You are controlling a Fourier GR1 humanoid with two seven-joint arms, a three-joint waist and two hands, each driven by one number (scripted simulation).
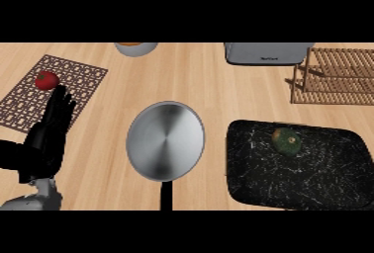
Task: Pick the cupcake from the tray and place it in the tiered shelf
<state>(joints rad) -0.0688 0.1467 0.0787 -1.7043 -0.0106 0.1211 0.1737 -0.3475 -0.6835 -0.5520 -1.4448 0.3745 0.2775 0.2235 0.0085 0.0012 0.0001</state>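
A black speckled tray [314,183] lies at the lower right of the counter. On its far part sits a small round greenish-brown item [286,141], the cupcake as far as I can tell. The wooden tiered shelf [337,76] stands at the right edge, beyond the tray. My left hand [50,136] is at the left edge with its fingers straight and pointing away, holding nothing, far from the tray. The right hand does not show.
A steel pan [165,140] with a black handle lies in the middle. A patterned brown mat [66,91] at the left carries a red tomato [47,80]. A grey toaster [266,53] and a bowl [136,48] stand along the far edge.
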